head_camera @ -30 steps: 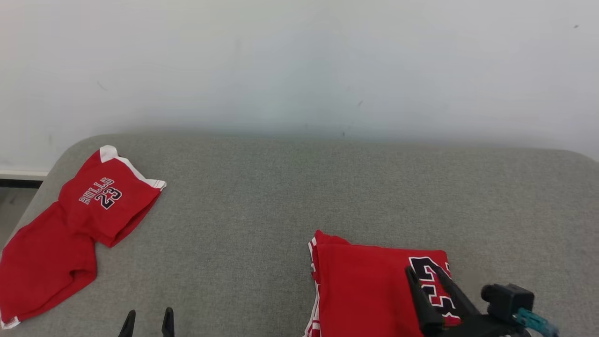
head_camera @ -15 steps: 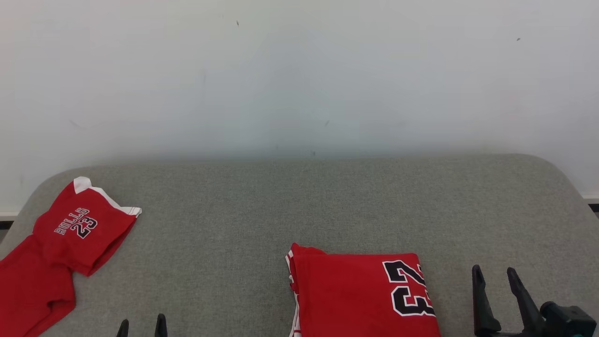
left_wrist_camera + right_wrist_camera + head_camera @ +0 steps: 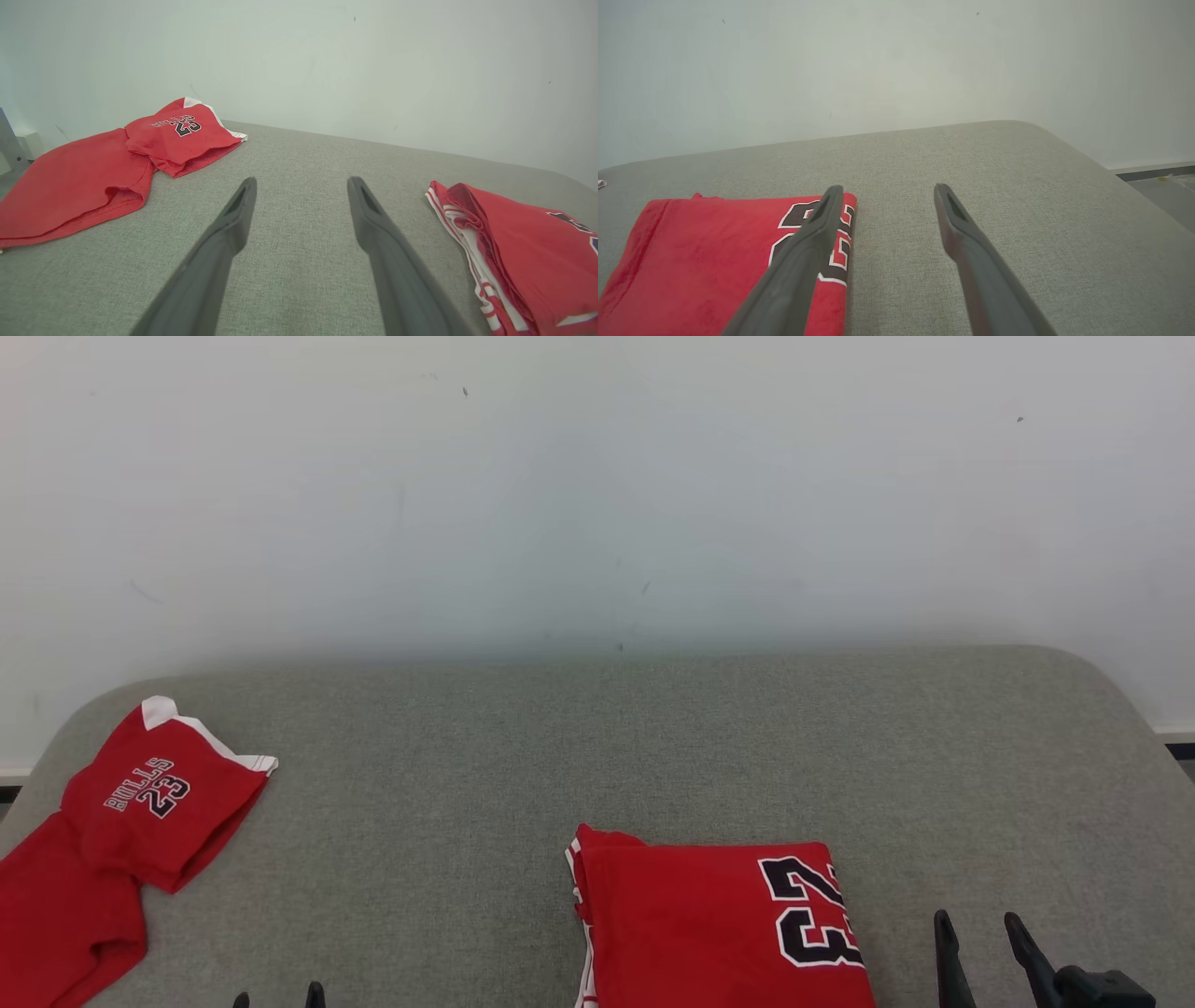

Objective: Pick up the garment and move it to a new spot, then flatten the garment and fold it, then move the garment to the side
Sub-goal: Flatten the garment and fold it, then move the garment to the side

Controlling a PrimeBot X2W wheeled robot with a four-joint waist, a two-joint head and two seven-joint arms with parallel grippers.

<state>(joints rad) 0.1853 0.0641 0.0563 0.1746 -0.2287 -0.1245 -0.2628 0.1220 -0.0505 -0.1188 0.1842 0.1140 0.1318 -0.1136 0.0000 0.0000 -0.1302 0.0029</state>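
Lying folded into a tidy rectangle near the front edge of a grey fabric-covered surface (image 3: 467, 859), the red jersey (image 3: 691, 933) shows a large black "23" outlined in white, turned sideways in the head view. The frame's lower edge cuts off the jersey's near end. White-and-red striped trim peeks out between the stacked layers along its left side. Any lettering on the layers underneath is hidden.

A second red garment (image 3: 121, 840) sprawls crumpled at the surface's far left corner, well apart from the jersey. It carries "BULLS" over a smaller "23", both tilted but upright from the head camera, with a white band at its upper corner. Its lower part runs out of frame, and its cut is hard to make out.

The right gripper (image 3: 977, 919) sits just to the right of the jersey, fingers spread and empty. From its own wrist camera, one finger crosses in front of the numeral and hides part of it. That finger does not touch the cloth. The left gripper (image 3: 278, 997) shows its fingertips at the bottom of the head view. Its wrist camera shows them parted wide, holding nothing, aimed at bare upholstery between the two garments. A pale wall (image 3: 597, 504) rises behind.
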